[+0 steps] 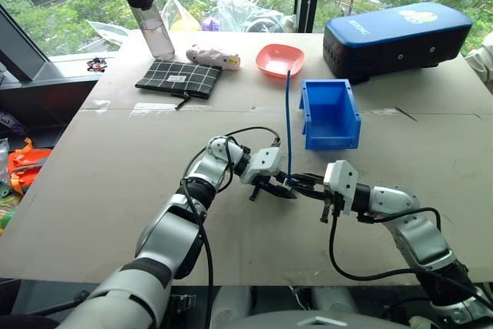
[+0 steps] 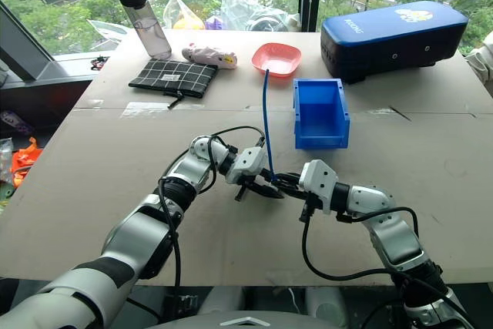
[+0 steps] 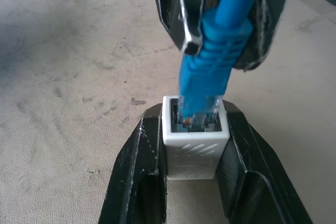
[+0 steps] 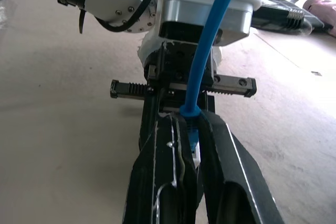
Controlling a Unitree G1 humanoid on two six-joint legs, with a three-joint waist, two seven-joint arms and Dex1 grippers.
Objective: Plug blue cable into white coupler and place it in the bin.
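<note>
My left wrist camera shows what the head views cannot: my left gripper (image 3: 191,182) pinches the white coupler (image 3: 195,142) between its fingers, and the clear plug of the blue cable (image 3: 210,72) sits inside the coupler's socket. My right gripper (image 4: 190,145) is pressed together on the cable just behind the plug, as its own wrist camera shows. From the head, both grippers meet nose to nose above the table (image 1: 115,159), and the cable rises straight up from them. The bin (image 1: 330,115) stands just beyond, open and upright, with a pink bowl (image 1: 280,59) and a dark blue case (image 1: 397,36) behind it. A bottle (image 1: 150,22) and a checked pouch (image 1: 179,78) lie far left, by the window. Bare tabletop spreads on either side of my arms.
</note>
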